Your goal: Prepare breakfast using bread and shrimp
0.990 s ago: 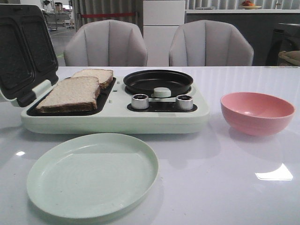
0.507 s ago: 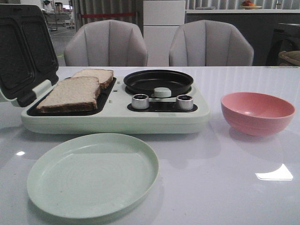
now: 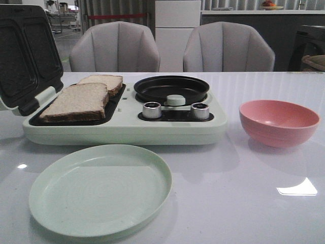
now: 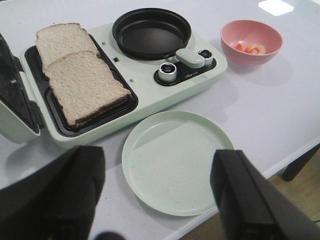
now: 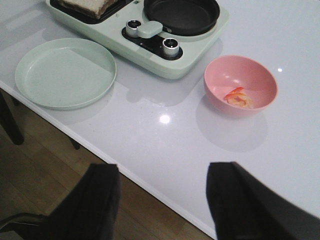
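Two bread slices (image 3: 81,99) lie side by side on the dark sandwich plate of the pale green breakfast maker (image 3: 122,127), whose lid (image 3: 23,56) stands open; they also show in the left wrist view (image 4: 80,82). The shrimp (image 5: 239,98) lie in the pink bowl (image 5: 240,85), also seen in the left wrist view (image 4: 252,48). An empty pale green plate (image 3: 100,188) sits in front. My left gripper (image 4: 160,190) is open above the plate's near edge. My right gripper (image 5: 162,200) is open above the table's front edge. Neither shows in the front view.
The maker's round black pan (image 3: 171,89) is empty, with a pale green knob (image 3: 175,100) and two silver dials (image 3: 151,110) before it. The pink bowl (image 3: 279,122) stands right of the maker. Two grey chairs (image 3: 172,48) stand behind the table. Floor shows beyond the table edge (image 5: 125,172).
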